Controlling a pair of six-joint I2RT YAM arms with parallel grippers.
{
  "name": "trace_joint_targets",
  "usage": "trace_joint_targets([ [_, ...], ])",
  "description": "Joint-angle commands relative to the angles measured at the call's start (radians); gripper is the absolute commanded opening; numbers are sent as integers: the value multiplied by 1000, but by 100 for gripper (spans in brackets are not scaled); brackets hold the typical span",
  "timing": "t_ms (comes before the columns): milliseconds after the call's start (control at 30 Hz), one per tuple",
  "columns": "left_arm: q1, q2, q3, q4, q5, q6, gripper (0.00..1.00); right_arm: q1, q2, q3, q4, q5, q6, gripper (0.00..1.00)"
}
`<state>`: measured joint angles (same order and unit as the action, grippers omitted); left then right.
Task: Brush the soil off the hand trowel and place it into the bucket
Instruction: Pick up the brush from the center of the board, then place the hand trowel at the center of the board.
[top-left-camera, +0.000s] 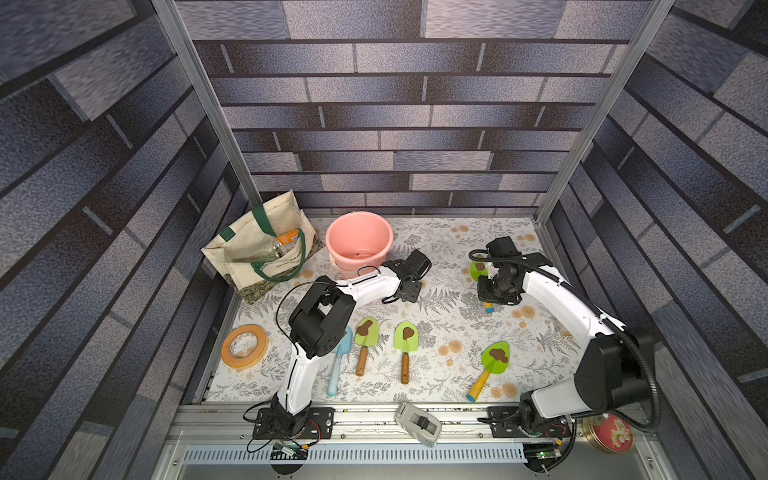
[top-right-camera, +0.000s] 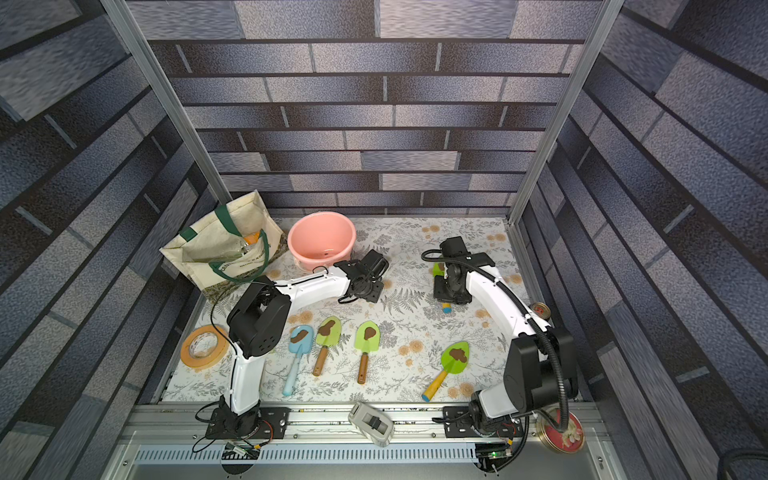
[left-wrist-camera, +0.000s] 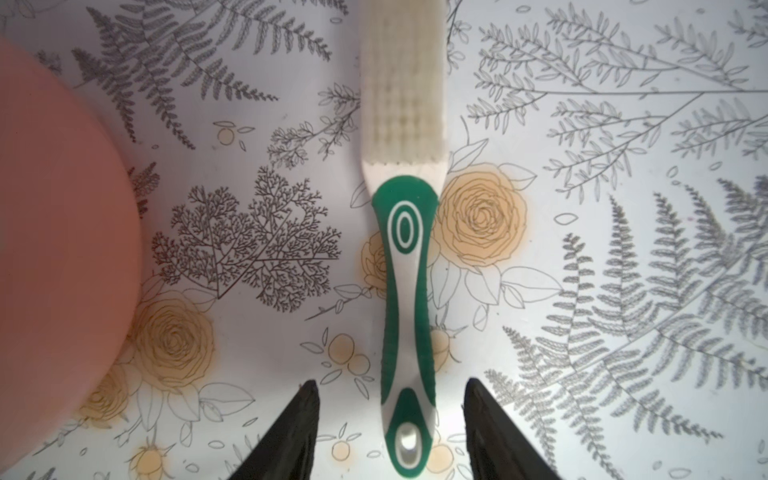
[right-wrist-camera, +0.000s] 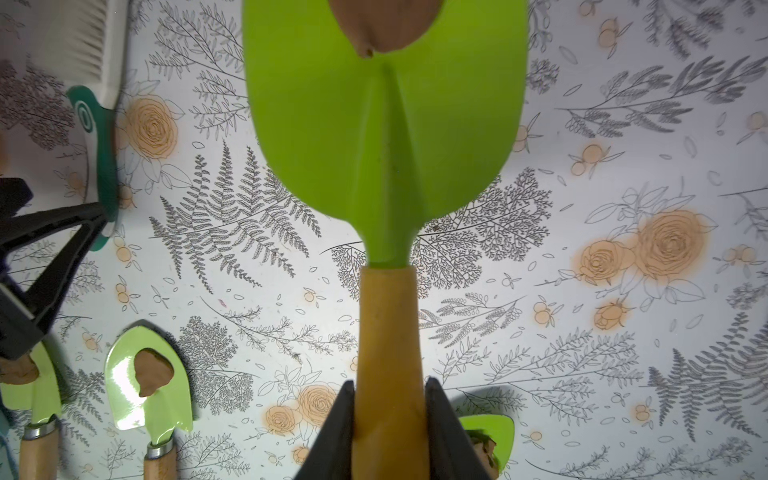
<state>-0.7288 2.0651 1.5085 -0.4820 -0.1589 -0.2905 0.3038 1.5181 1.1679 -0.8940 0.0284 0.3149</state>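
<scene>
Bucket: the round salmon-pink plastic bucket (top-left-camera: 353, 232) has no trowel inside; only a small dark speck shows on its bottom.
Right claw: the right gripper (right-wrist-camera: 388, 382) is clenched on the yellow wooden handle of the hand trowel (right-wrist-camera: 386, 137) with the lime-green blade, well apart from the bucket.
Soil: one dark-brown putty-like soil blob (right-wrist-camera: 384, 25) sits on that blade, so I judge that this trowel is not yet clean.
Left claw: the left gripper (left-wrist-camera: 390, 383) holds nothing; its jaws stand apart on both sides of the brush handle and do not touch it.
Brush: the white-bristled brush (left-wrist-camera: 405, 257) with a green and white handle lies flat on the floral cloth (left-wrist-camera: 623, 291), near the bucket.
Waiting: four other trowels (top-left-camera: 406, 336) lie on the cloth, further from the bucket than the brush, each with a brown blob.
Left to do: probably nearly everything, meaning to take the brush, to sweep the blade and to put the trowel in the bucket.
</scene>
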Motion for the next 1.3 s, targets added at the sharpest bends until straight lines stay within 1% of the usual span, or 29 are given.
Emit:
trace_joint_targets([
  [0,22,-45,-27,23,32,-36,57,46,63,-25,79,11,53,9],
  [100,35,-32,-26,38,75,-45,57,62,105,-41,132,7,93,9],
  [300,45,15,-8,28,77,-40,56,69,162,-65,201,6,127,10],
  [567,24,50,14,23,76,-26,54,84,213,-78,209,54,136,11],
  [767,14,74,35,26,111,-19,53,84,240,-93,225,54,142,12],
  [933,20,115,53,13,138,-31,40,86,258,-93,241,47,148,15],
  [967,22,118,53,16,143,-34,39,86,259,-93,242,45,149,16],
  [1067,26,124,51,16,150,-42,31,86,258,-93,243,44,151,21],
  [1200,26,127,45,14,132,-37,20,86,254,-93,242,42,158,26],
  [1267,23,127,40,14,121,-32,17,85,248,-93,245,39,162,28],
])
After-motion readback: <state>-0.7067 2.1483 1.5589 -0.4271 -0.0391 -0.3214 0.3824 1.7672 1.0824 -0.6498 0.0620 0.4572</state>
